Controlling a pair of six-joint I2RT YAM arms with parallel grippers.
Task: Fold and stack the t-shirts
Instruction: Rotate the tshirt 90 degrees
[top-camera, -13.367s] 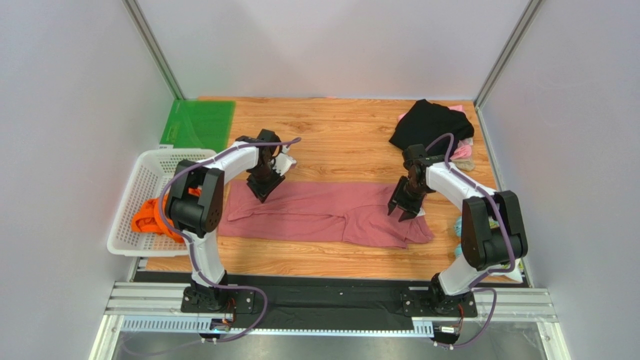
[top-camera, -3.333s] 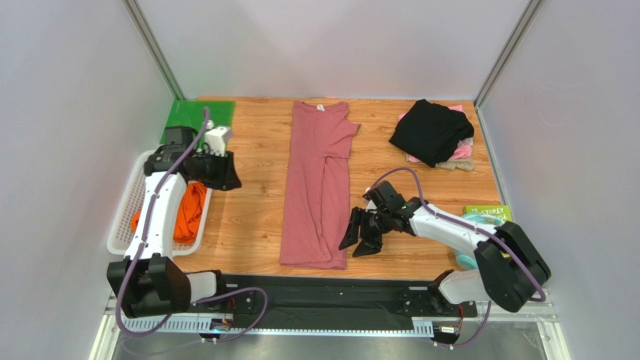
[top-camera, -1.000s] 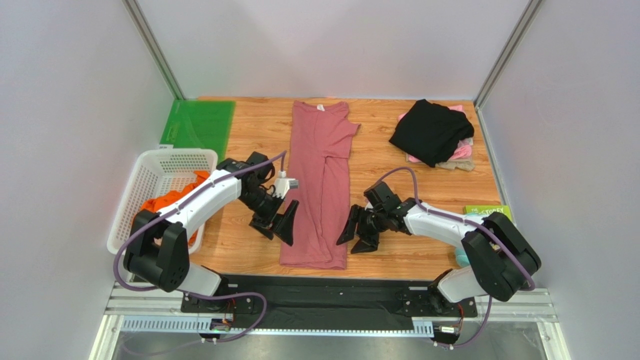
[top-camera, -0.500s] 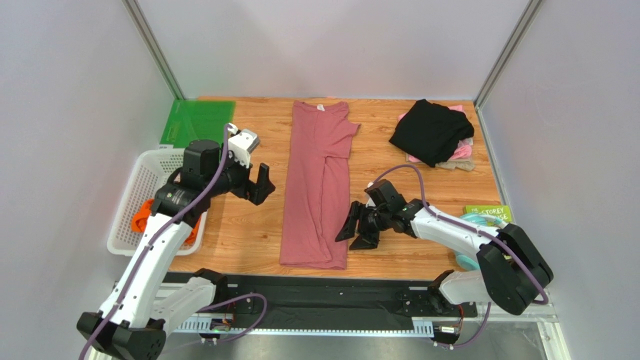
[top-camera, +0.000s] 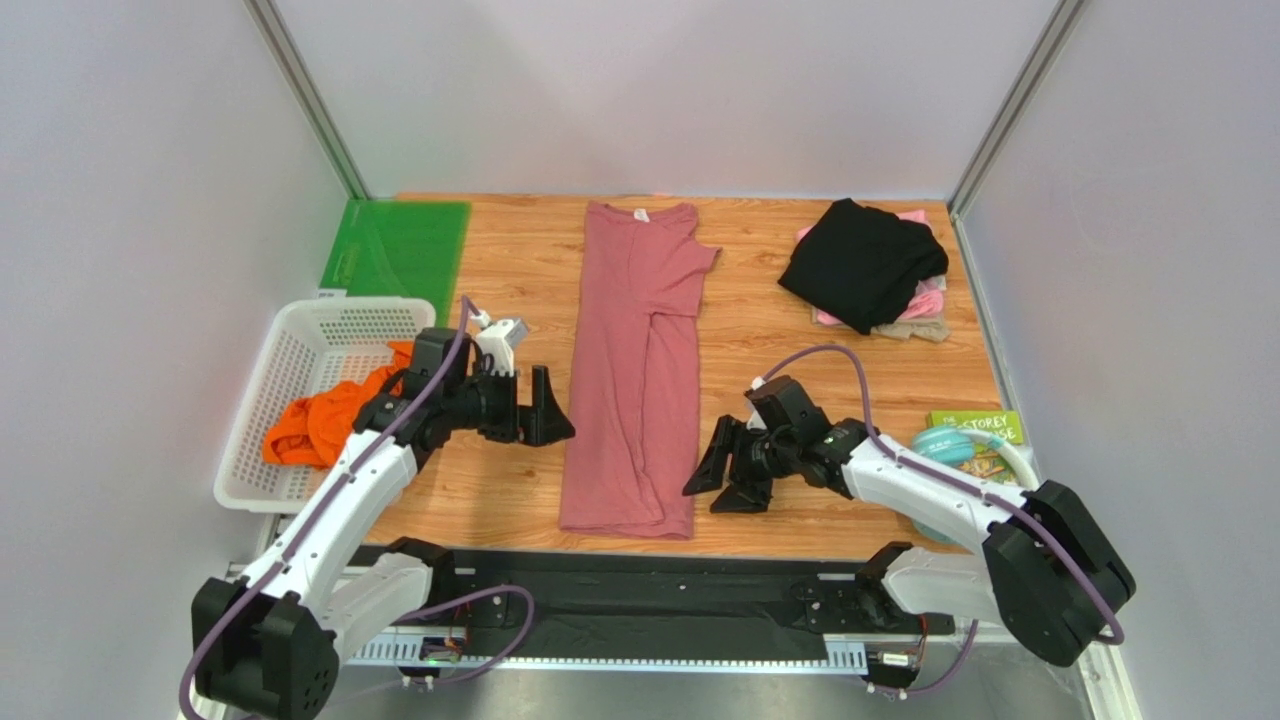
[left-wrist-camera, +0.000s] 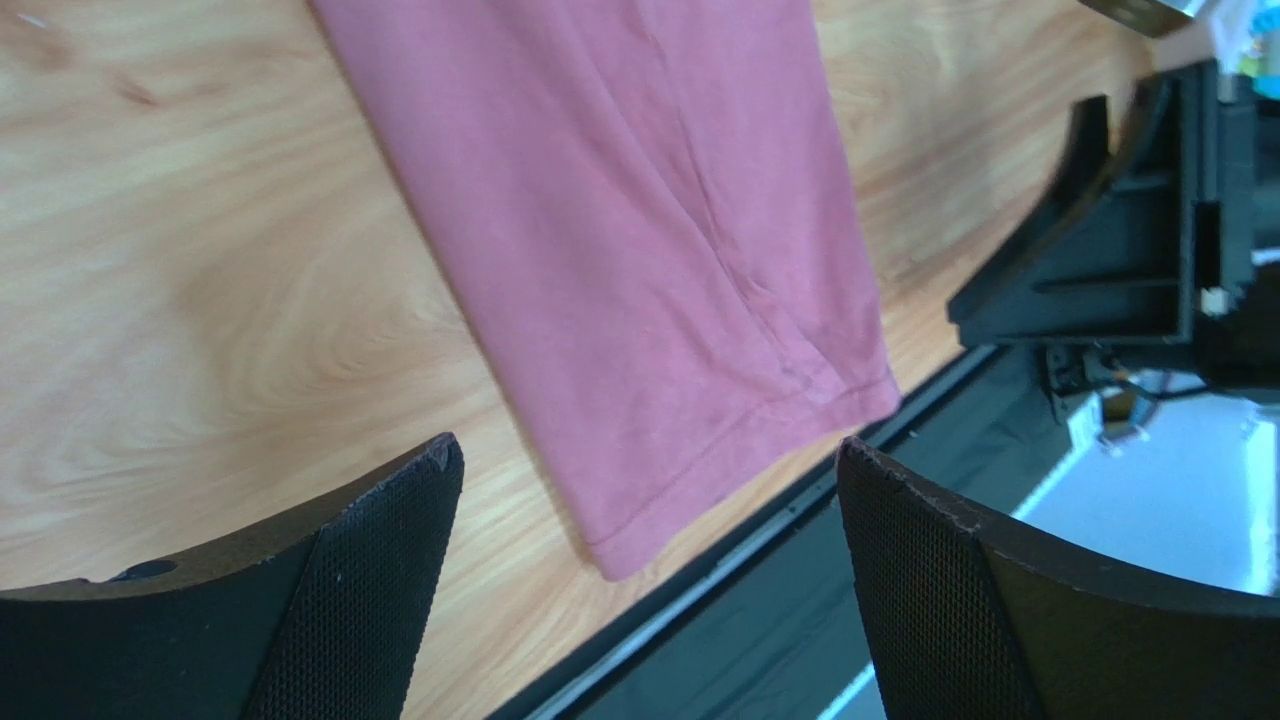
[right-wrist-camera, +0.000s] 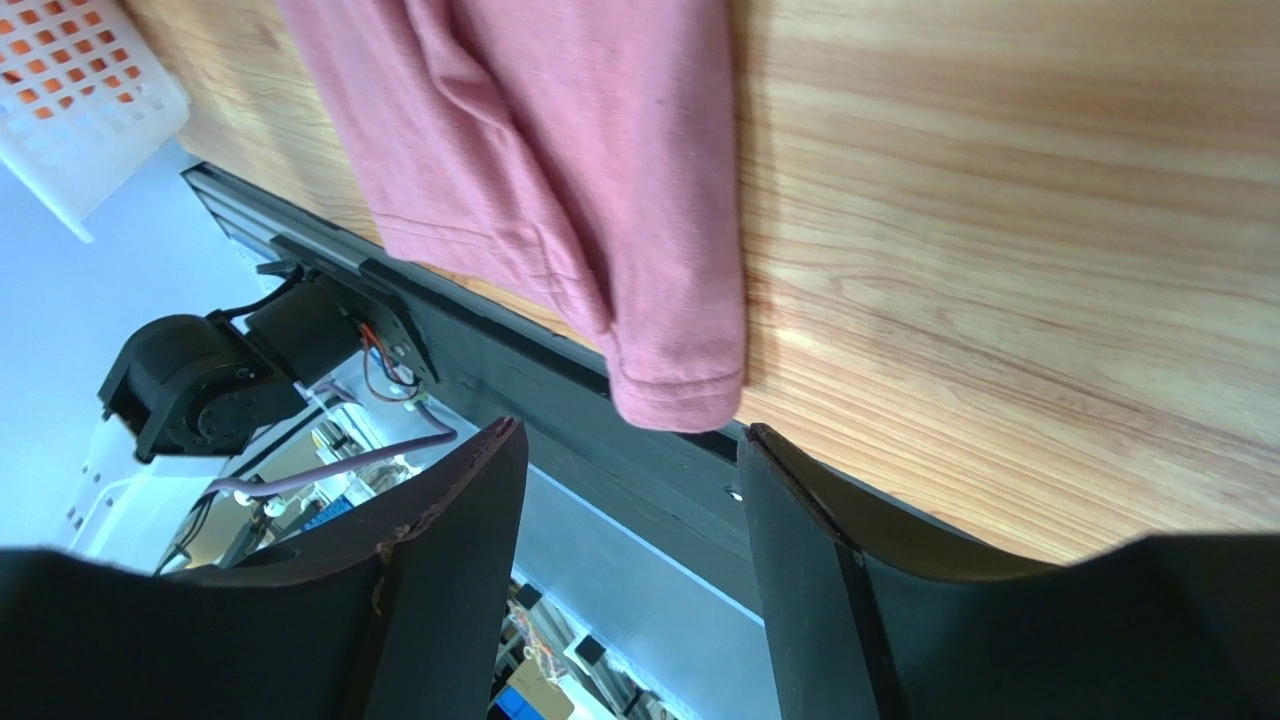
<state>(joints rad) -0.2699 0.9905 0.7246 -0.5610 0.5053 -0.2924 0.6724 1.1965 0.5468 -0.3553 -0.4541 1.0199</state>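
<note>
Inward, both arms flank the dusty-rose t-shirt (top-camera: 631, 375), jaws apart.

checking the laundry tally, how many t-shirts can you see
At least 5: dusty-rose t-shirt laid lengthwise mid-table, black t-shirt at far right atop a pale pink one and a tan one, orange one in the mesh basket. More may hide beneath the black.

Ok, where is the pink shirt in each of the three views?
Top external: pink shirt in the centre, running top to bottom.
Left wrist: pink shirt across the upper middle, hem below centre.
Right wrist: pink shirt upper left, hem corner near centre.
Shared landmark: black rail beside the hem.
</note>
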